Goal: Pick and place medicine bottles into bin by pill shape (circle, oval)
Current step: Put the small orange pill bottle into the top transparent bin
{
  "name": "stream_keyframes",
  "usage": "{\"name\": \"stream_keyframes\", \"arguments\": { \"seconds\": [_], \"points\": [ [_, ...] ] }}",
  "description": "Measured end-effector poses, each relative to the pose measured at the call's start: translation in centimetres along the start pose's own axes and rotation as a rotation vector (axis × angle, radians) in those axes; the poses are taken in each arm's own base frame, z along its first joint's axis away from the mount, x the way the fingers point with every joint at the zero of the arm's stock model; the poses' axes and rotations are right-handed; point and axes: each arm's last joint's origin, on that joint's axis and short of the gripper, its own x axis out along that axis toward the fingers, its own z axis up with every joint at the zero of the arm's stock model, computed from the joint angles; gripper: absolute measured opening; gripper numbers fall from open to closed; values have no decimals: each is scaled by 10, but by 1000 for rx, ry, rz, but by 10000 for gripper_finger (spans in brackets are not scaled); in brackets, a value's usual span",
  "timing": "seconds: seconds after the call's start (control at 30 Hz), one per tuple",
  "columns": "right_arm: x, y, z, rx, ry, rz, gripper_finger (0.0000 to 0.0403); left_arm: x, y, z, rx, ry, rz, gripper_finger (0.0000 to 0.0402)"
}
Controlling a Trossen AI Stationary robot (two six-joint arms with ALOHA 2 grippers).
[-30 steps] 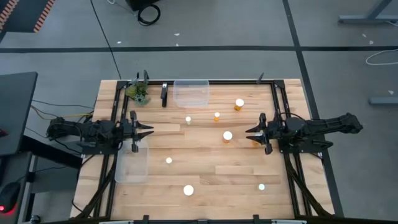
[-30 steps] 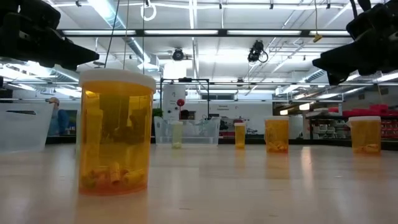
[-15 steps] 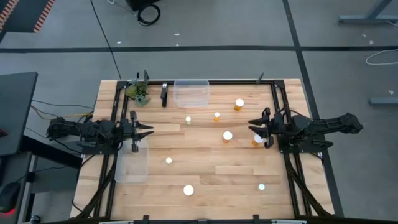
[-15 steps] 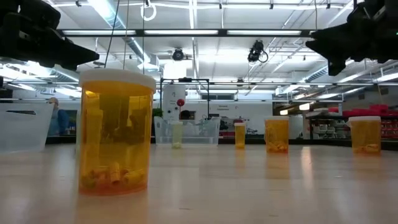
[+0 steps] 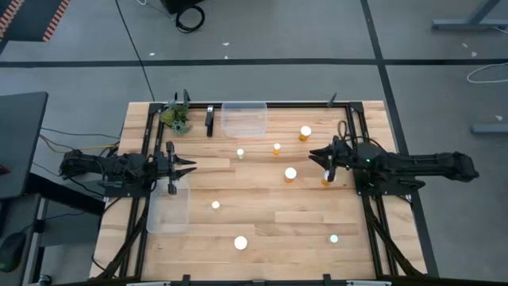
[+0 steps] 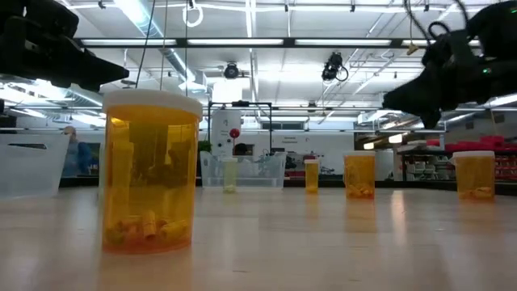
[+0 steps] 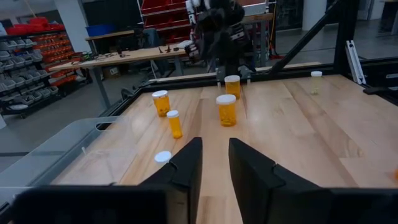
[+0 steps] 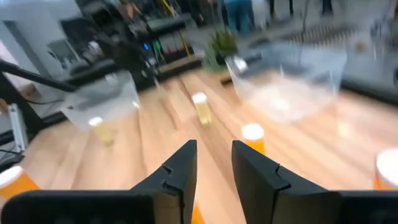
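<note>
- The right gripper (image 5: 324, 158) is hovering right of centre in the high view, its fingers parted with a gap between them and nothing held.
- An orange bottle (image 5: 326, 180) is sitting just below that gripper in the high view, partly hidden under the arm.
- The left gripper (image 5: 187, 168) is waiting at centre left of the high view, its fingers also spread apart and empty, just above a clear bin (image 5: 168, 210) lying at lower left.
- A second clear bin (image 5: 244, 117) is resting at top centre of the table (image 5: 262, 206), beside a small green plant (image 5: 176, 118).
- The other medicine bottles are standing scattered across the wood: one at upper right (image 5: 305, 133), one near the middle (image 5: 290, 173), two small ones above it (image 5: 276, 148) (image 5: 240, 152), one left of centre (image 5: 215, 205), a large one at bottom centre (image 5: 240, 243), and one at lower right (image 5: 334, 237).
- In the low view, a big amber bottle (image 6: 150, 170) with pills at its base is filling the left foreground.
</note>
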Motion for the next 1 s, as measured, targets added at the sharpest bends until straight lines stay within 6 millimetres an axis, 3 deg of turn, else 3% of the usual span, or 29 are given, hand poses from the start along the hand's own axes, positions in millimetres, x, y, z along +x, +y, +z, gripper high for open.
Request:
{"name": "stream_keyframes", "arguments": {
  "seconds": [0.47, 0.77, 1.0],
  "points": [
    [52, -6, 9, 72, 319, -139, 108, 0, 0, 0, 0, 0, 0, 89],
    [93, 3, 38, -62, 496, -176, 111, 0, 0, 0, 0, 0, 0, 86],
    [120, 9, 57, -143, 590, -169, 143, 0, 0, 0, 0, 0, 0, 90]
  ]
}}
